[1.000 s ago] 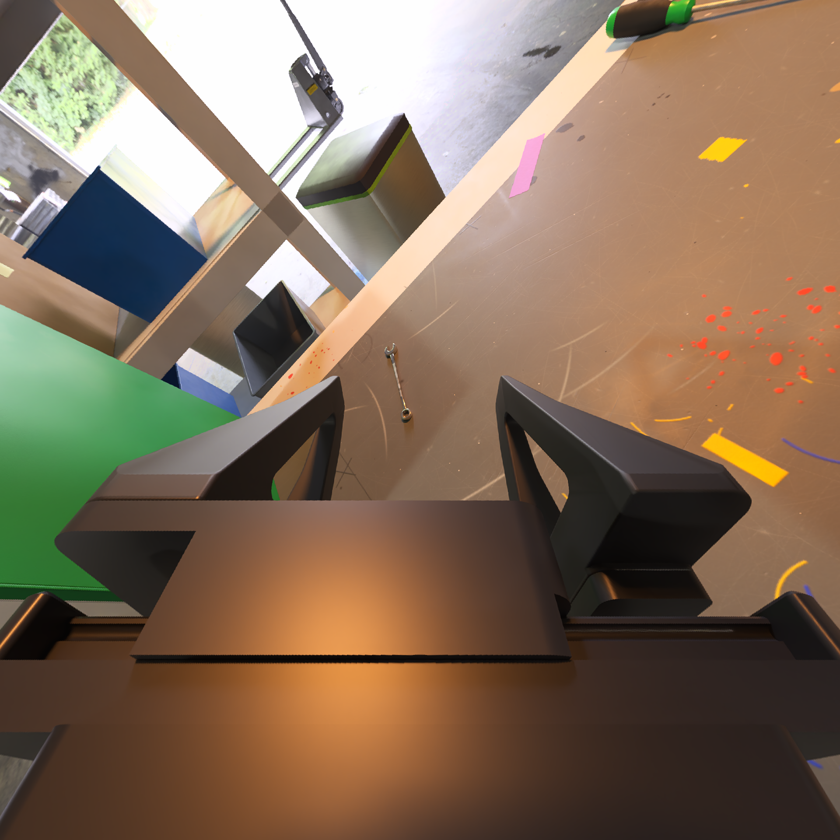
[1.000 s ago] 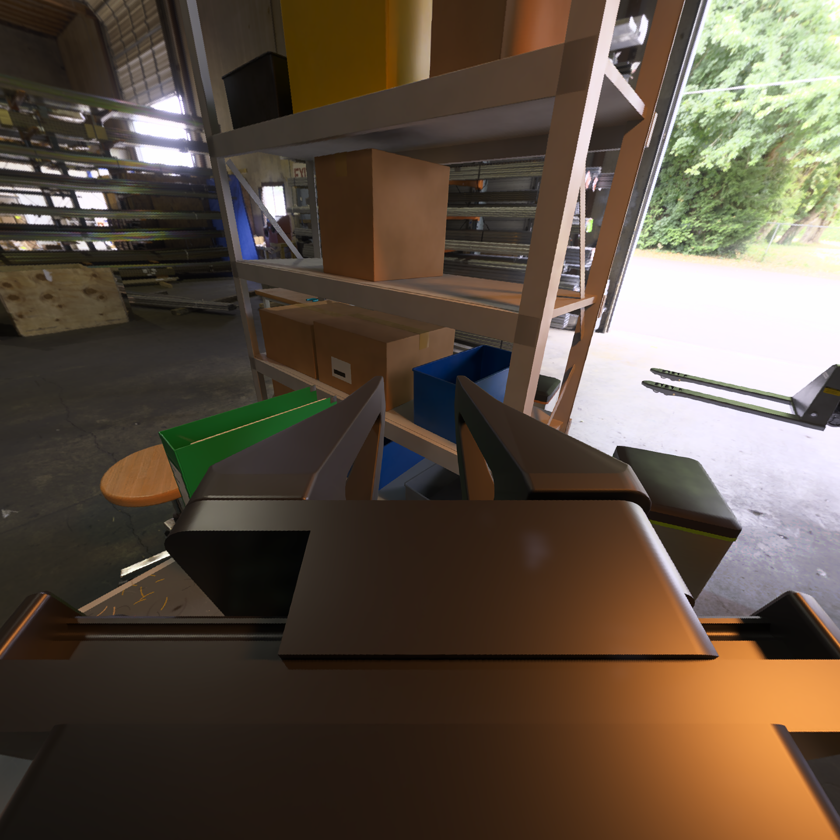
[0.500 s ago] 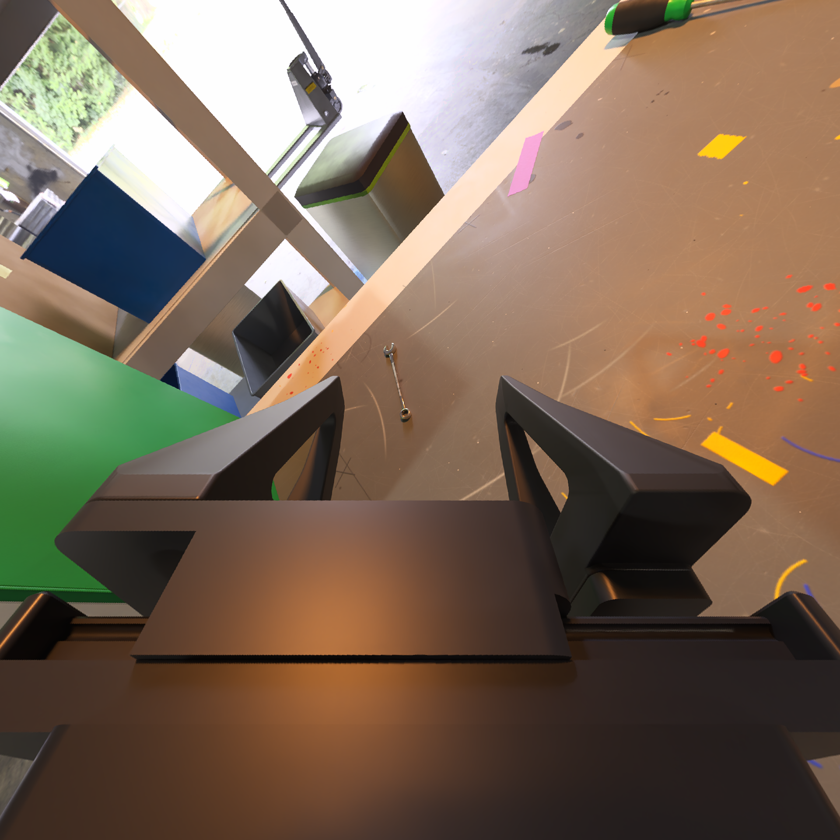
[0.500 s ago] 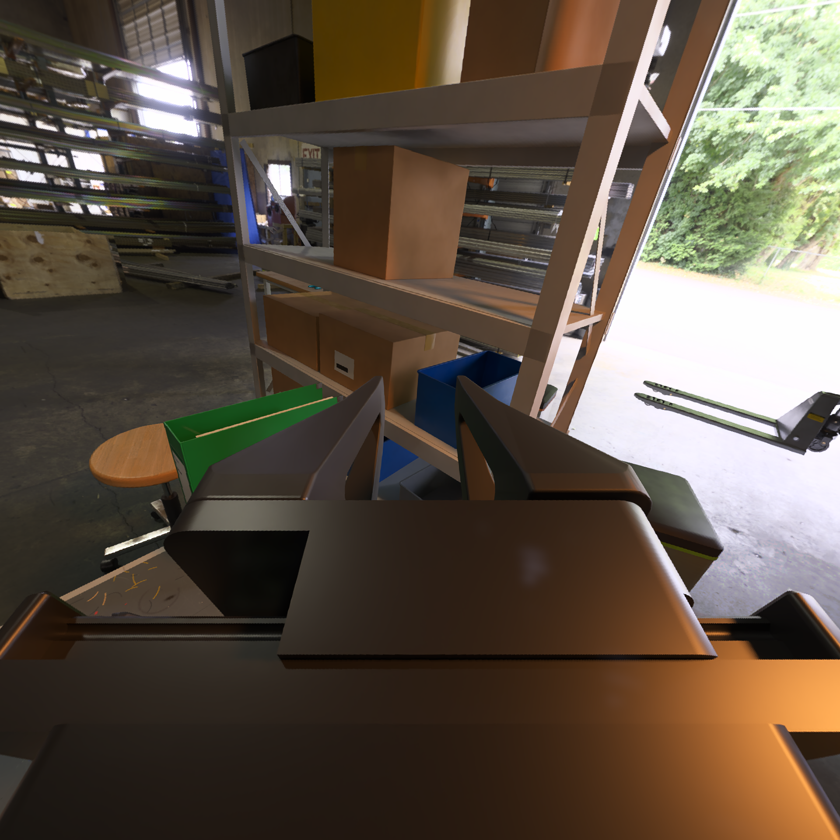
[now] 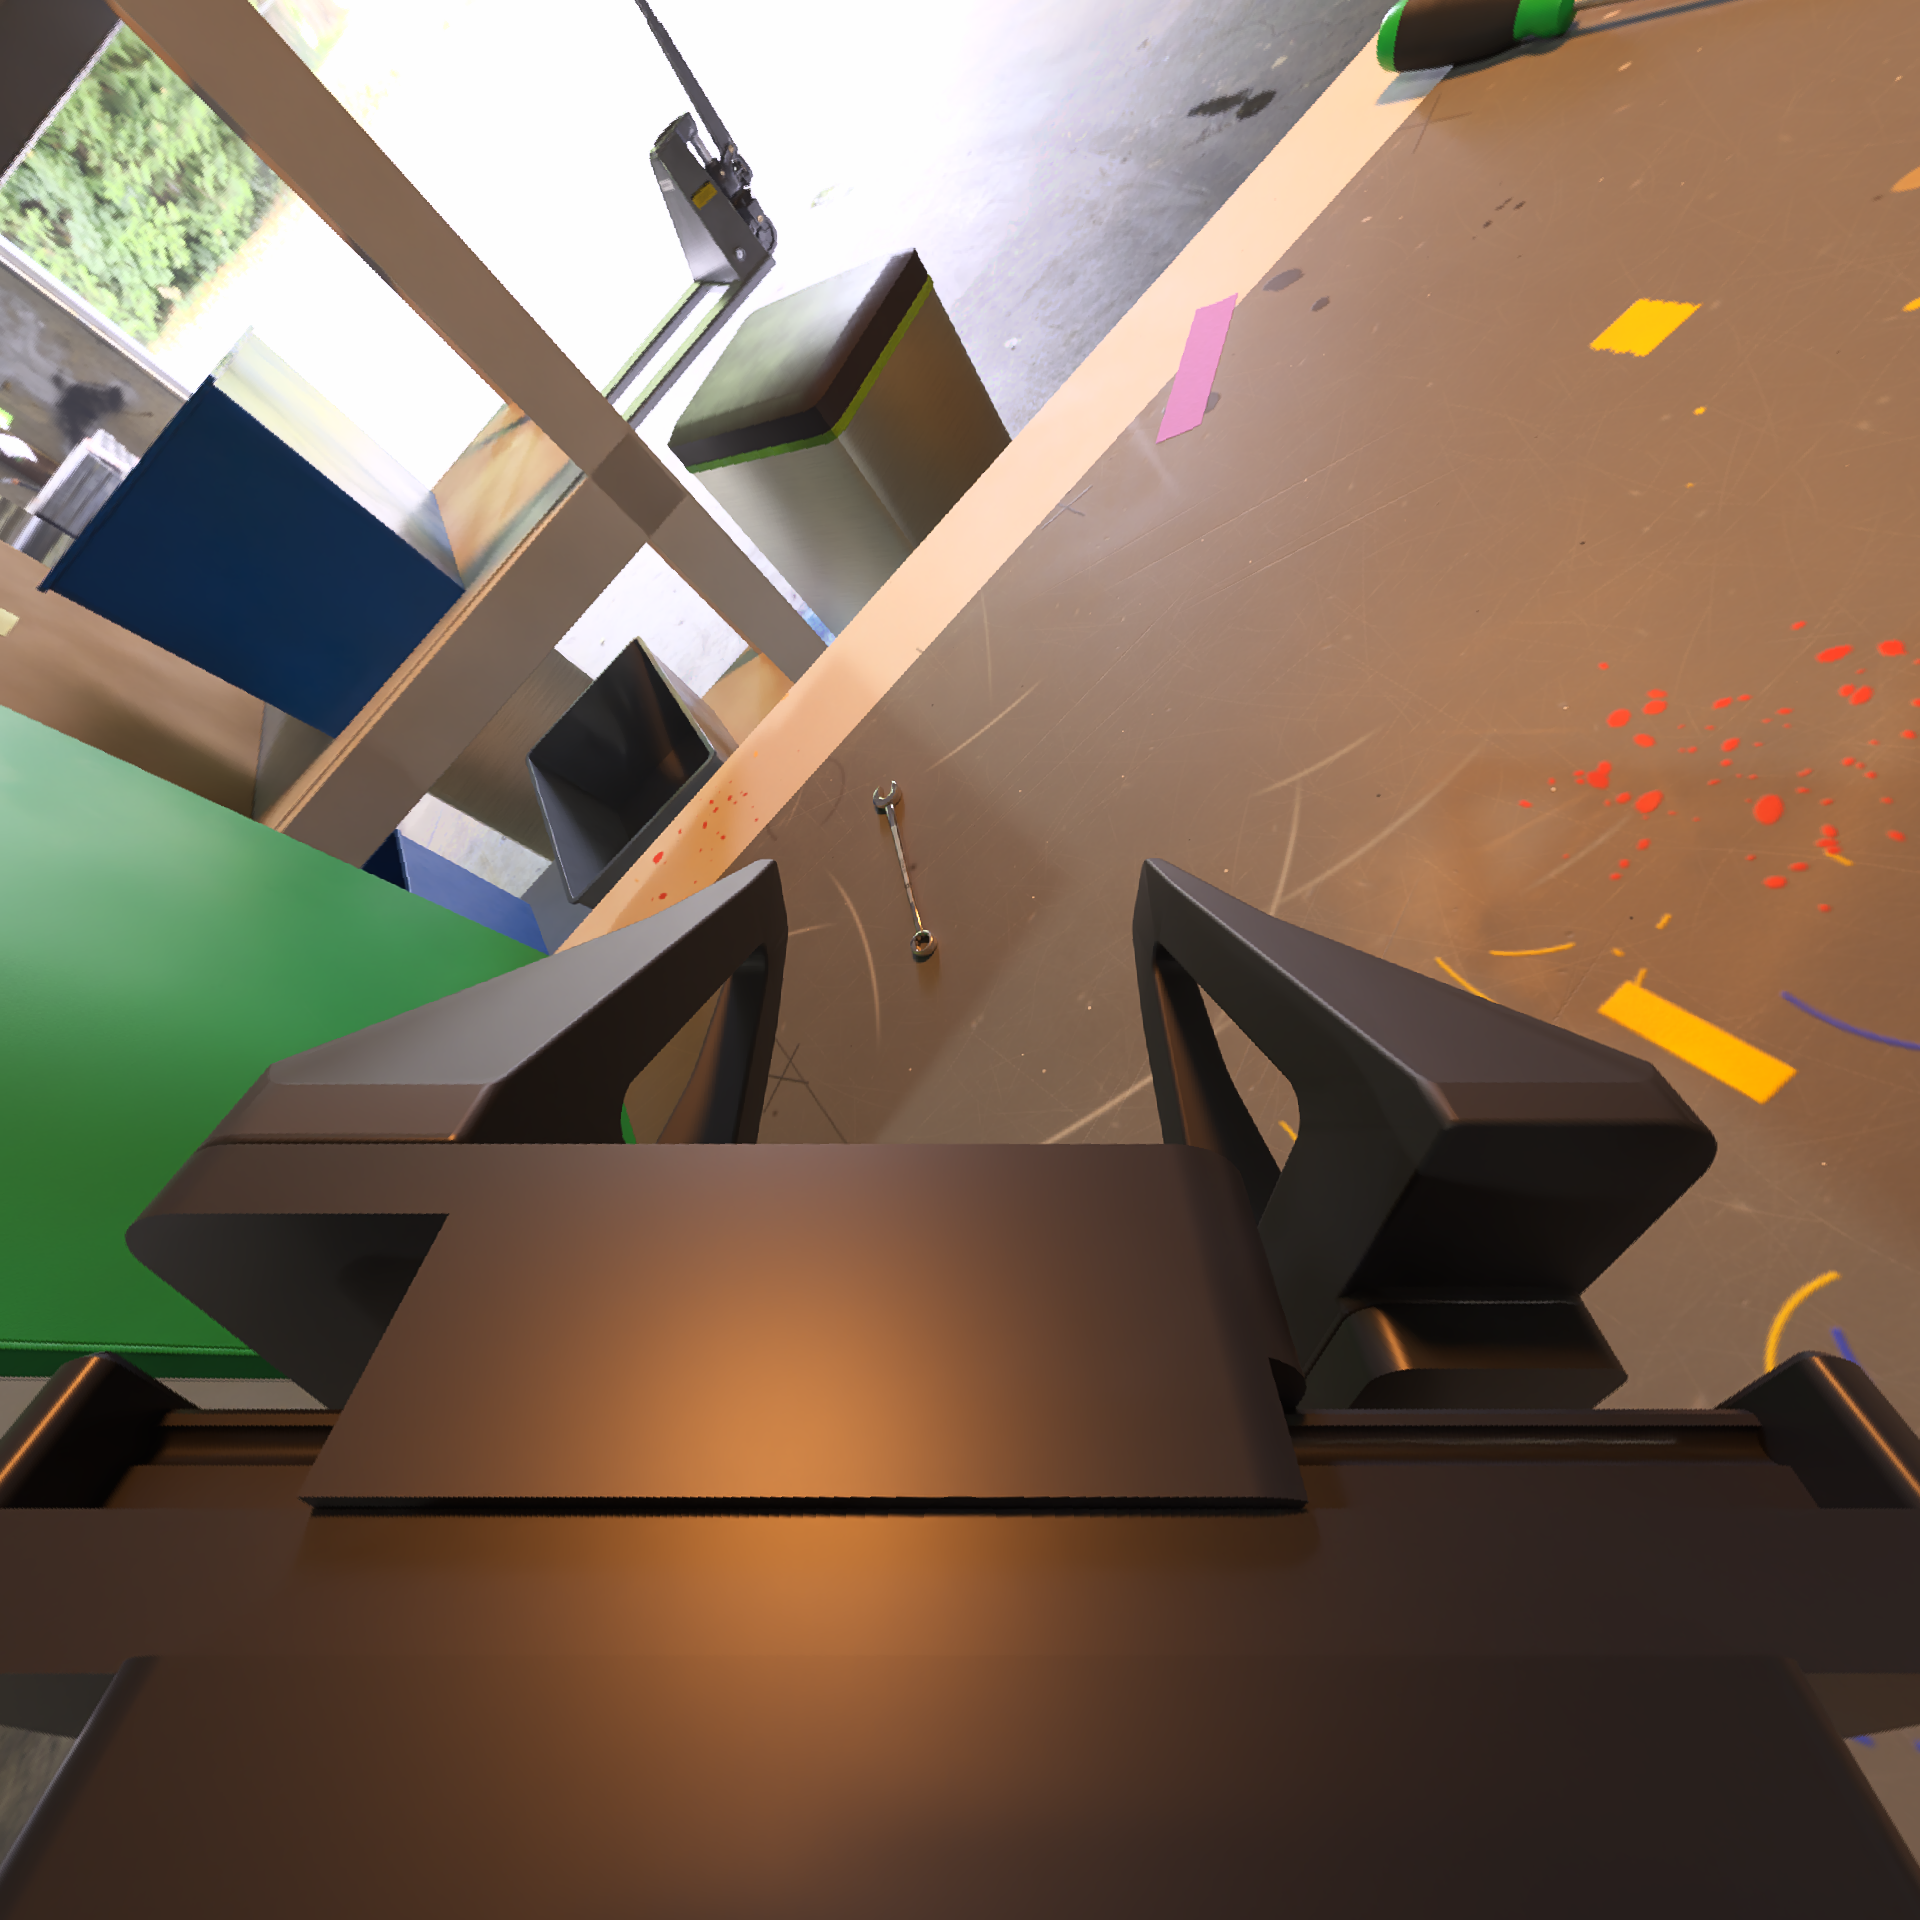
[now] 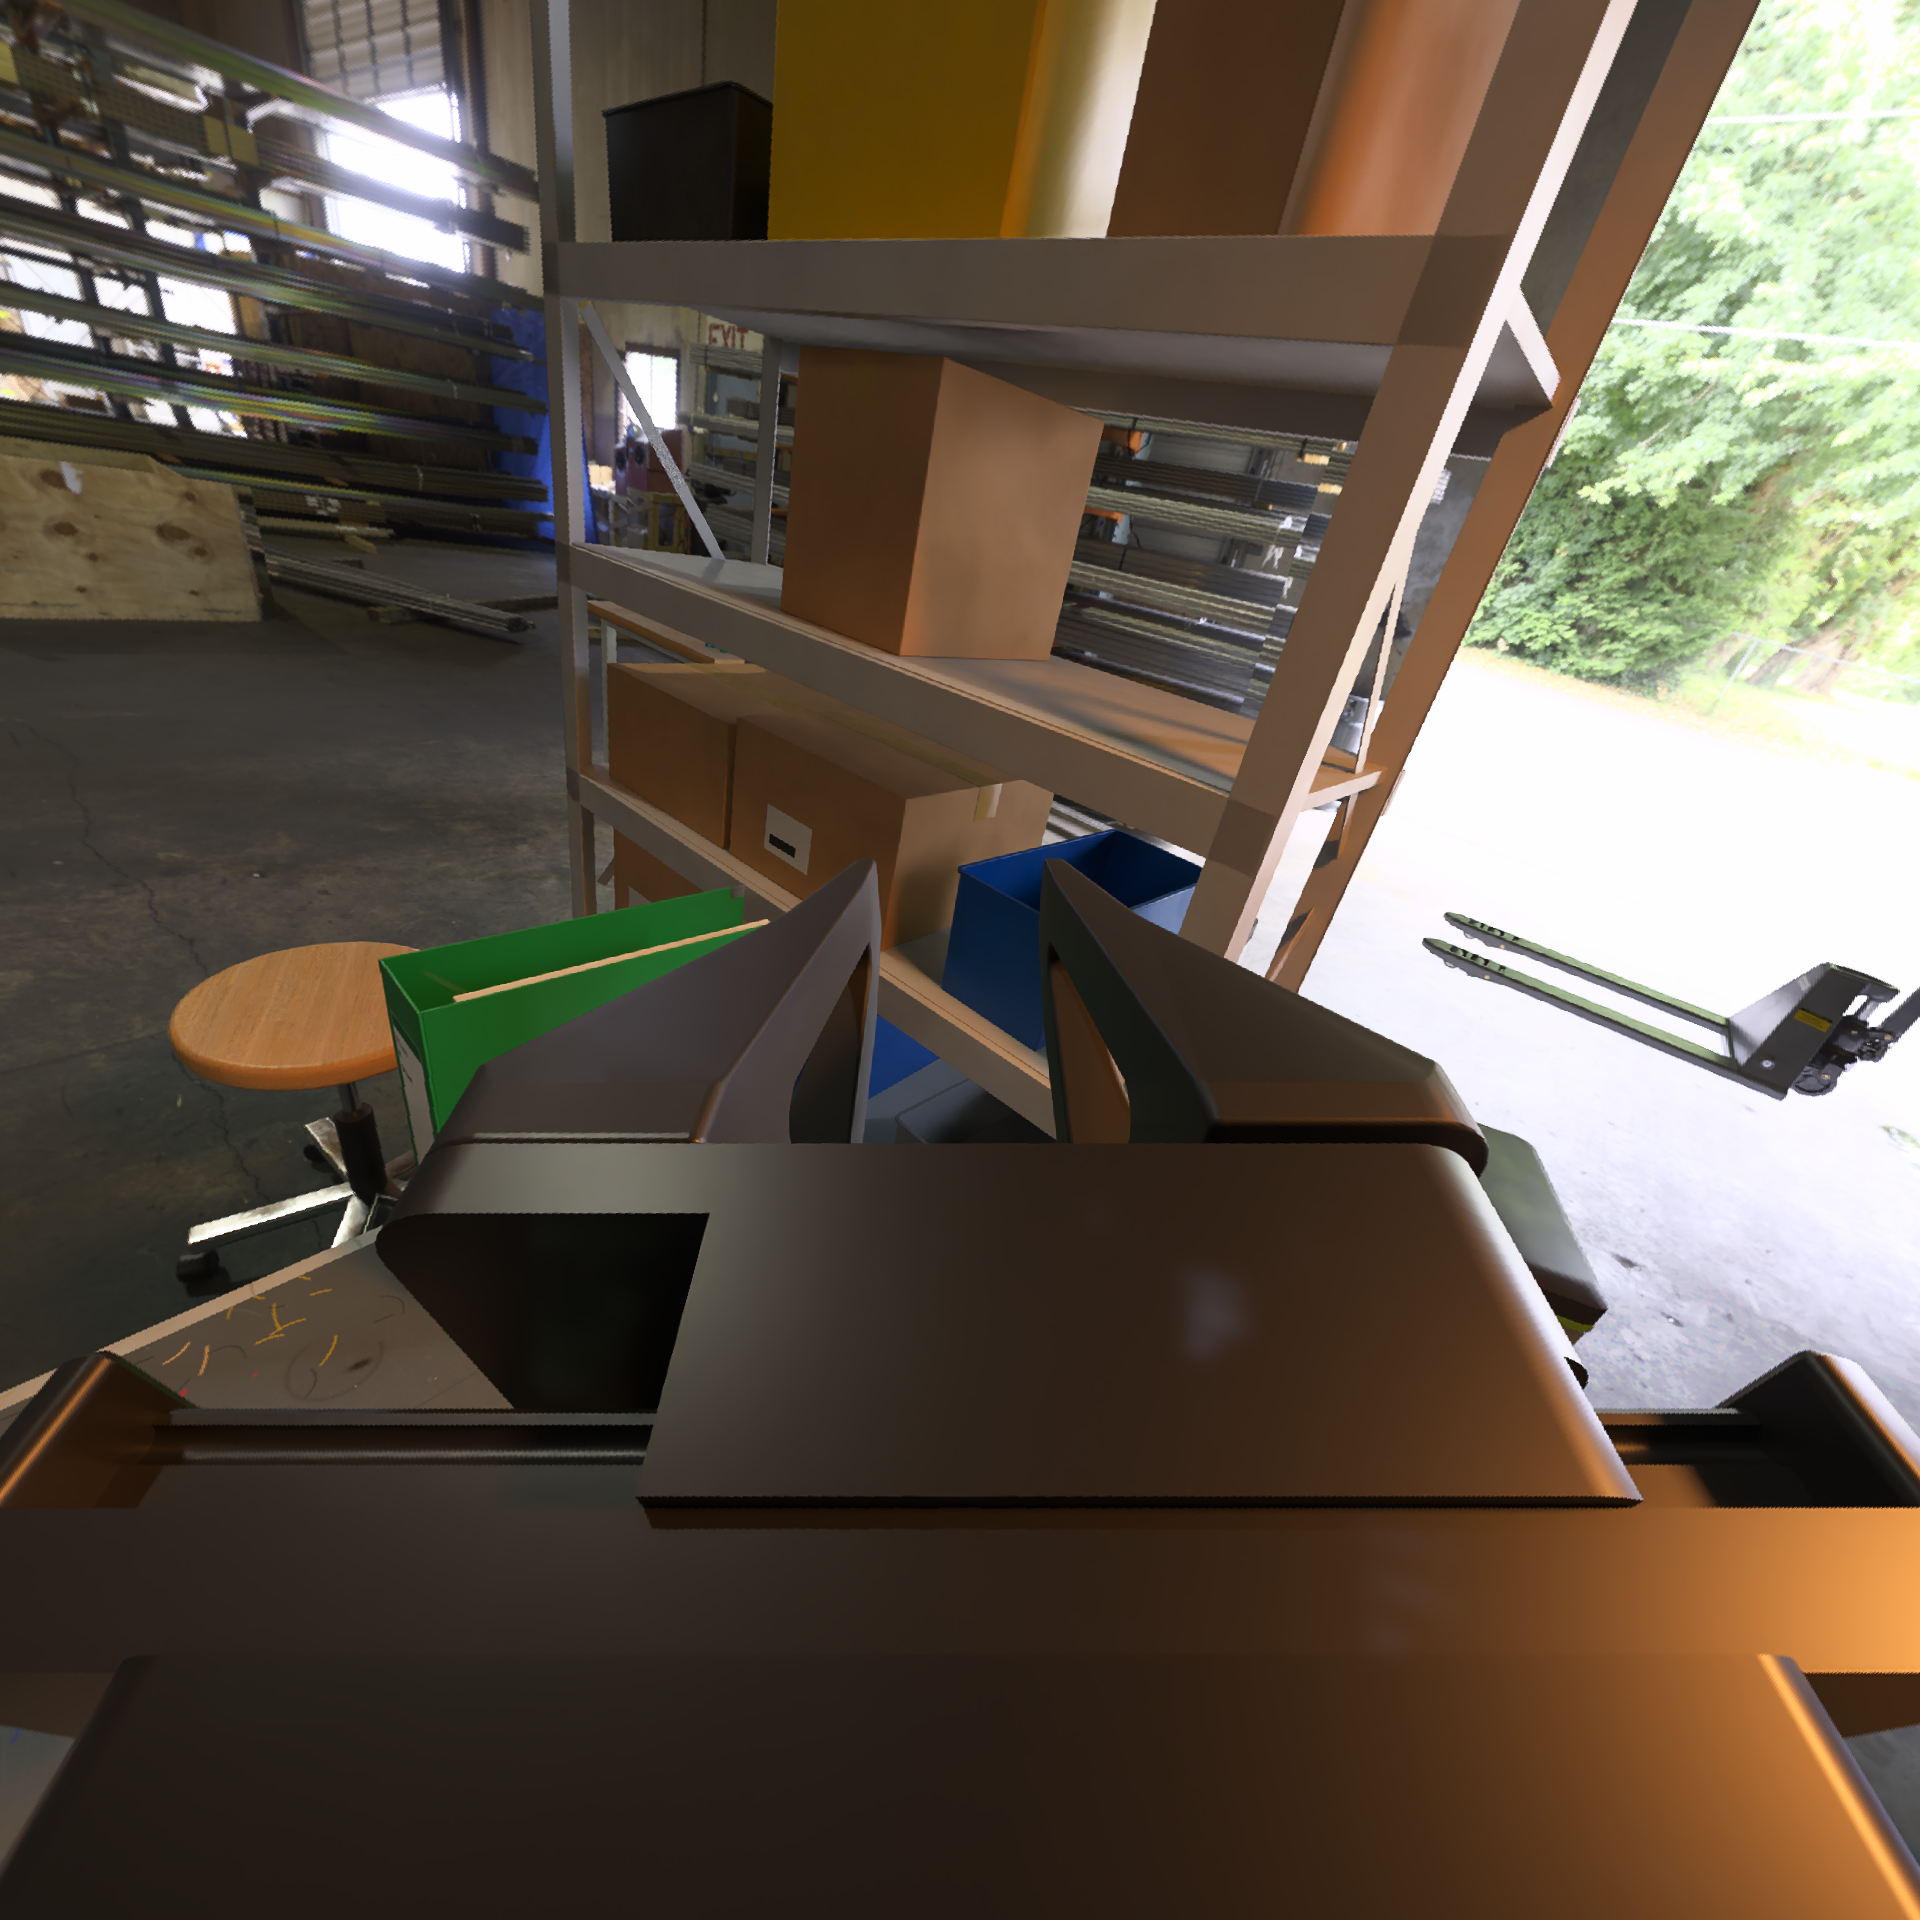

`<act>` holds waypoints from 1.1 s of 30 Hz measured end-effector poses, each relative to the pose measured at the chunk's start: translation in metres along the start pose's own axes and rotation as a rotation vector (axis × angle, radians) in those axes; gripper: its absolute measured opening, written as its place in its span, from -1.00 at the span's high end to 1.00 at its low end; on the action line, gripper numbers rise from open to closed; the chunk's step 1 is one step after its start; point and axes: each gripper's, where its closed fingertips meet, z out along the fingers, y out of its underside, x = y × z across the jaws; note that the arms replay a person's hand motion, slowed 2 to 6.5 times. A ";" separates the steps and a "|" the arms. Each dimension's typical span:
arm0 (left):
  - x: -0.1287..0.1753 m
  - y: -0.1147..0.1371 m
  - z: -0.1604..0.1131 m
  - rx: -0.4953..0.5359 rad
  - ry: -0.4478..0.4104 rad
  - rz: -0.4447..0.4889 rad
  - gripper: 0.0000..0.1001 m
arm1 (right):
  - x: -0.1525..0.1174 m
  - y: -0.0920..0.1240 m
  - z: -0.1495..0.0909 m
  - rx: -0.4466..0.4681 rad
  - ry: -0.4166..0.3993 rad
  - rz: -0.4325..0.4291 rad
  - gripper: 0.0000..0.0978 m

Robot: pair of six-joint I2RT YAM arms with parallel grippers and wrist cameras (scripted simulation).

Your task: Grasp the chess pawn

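The left tool (image 5: pixel 961 883) tilts down over the scratched brown bench (image 5: pixel 1455 582), fingers wide apart around nothing, a small wrench (image 5: pixel 906 871) lying beyond them. The right tool (image 6: pixel 961 883) points level at a shelf rack (image 6: pixel 1039 717), fingers moderately apart, empty. The green bin (image 6: pixel 540 987) and blue bin (image 6: pixel 1039 914) hide part of their insides. No chess pawn shows in either view.

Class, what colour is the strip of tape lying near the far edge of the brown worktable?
The flat tape strip is pink, seen best in the left wrist view.
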 end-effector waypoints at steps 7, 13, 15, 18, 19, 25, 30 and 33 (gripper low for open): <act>0.001 0.000 0.000 -0.002 0.002 0.000 -0.14 | -0.007 -0.005 0.003 -0.006 -0.010 -0.014 0.46; 0.000 -0.001 -0.002 0.002 -0.001 0.001 -0.14 | -0.010 -0.005 0.006 -0.020 -0.011 -0.018 0.46; -0.001 -0.002 -0.003 0.004 -0.002 0.001 -0.14 | -0.011 -0.004 0.006 -0.025 -0.009 -0.019 0.46; -0.001 -0.003 -0.003 0.007 -0.002 0.002 -0.14 | -0.011 -0.002 0.007 -0.034 -0.005 -0.021 0.46; -0.001 -0.003 -0.003 0.008 -0.001 0.002 -0.14 | -0.011 -0.001 0.007 -0.036 -0.004 -0.022 0.46; 0.000 -0.005 -0.005 0.012 0.003 0.002 -0.14 | -0.011 0.006 0.007 -0.055 -0.003 -0.021 0.46; 0.000 -0.006 -0.006 0.015 0.006 0.002 -0.14 | -0.010 0.010 0.005 -0.061 0.001 -0.019 0.46; 0.000 -0.006 -0.006 0.016 0.006 0.002 -0.14 | -0.006 0.011 0.002 -0.060 0.010 -0.015 0.46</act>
